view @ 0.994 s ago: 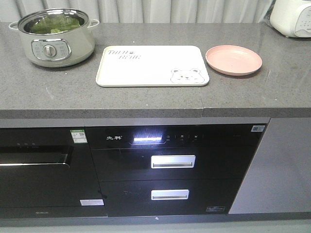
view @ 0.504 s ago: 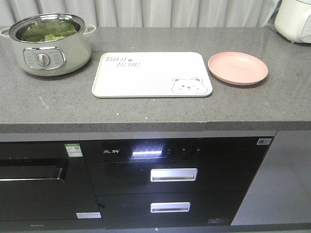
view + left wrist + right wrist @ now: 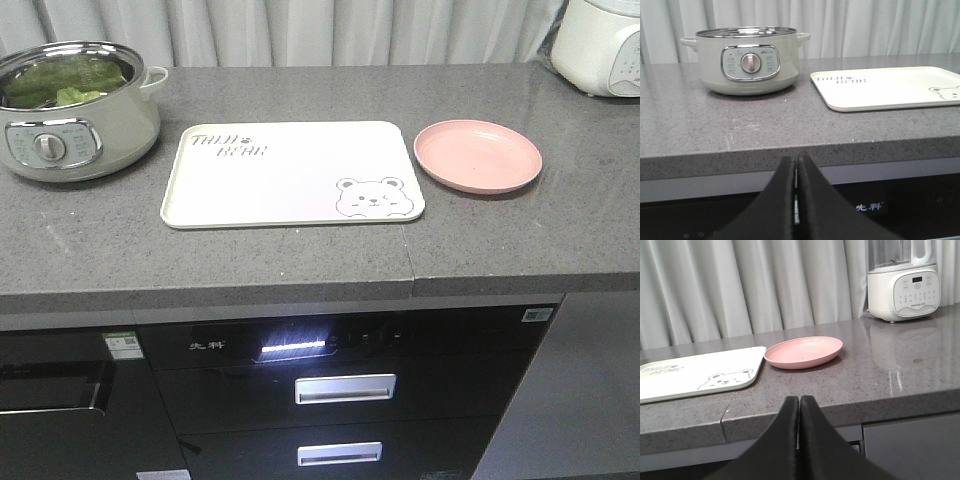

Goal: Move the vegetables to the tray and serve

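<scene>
Cream bear-print tray (image 3: 290, 175) lies right of the pot (image 3: 80, 125) holding green vegetables (image 3: 60, 82), on a grey speckled surface (image 3: 300, 260) with a curtain (image 3: 300, 30) behind; left claw (image 3: 796, 165) and right claw (image 3: 799, 405) are pinched together.

The right pincer (image 3: 798, 400) shows at the bottom of the view, its black fingers pressed together, in front of the grey surface (image 3: 880, 375). On this surface lie the cream tray (image 3: 695, 371) at left, a pink plate (image 3: 804, 351) just beside it, and a white appliance (image 3: 903, 290) against the curtain (image 3: 740, 290).
</scene>
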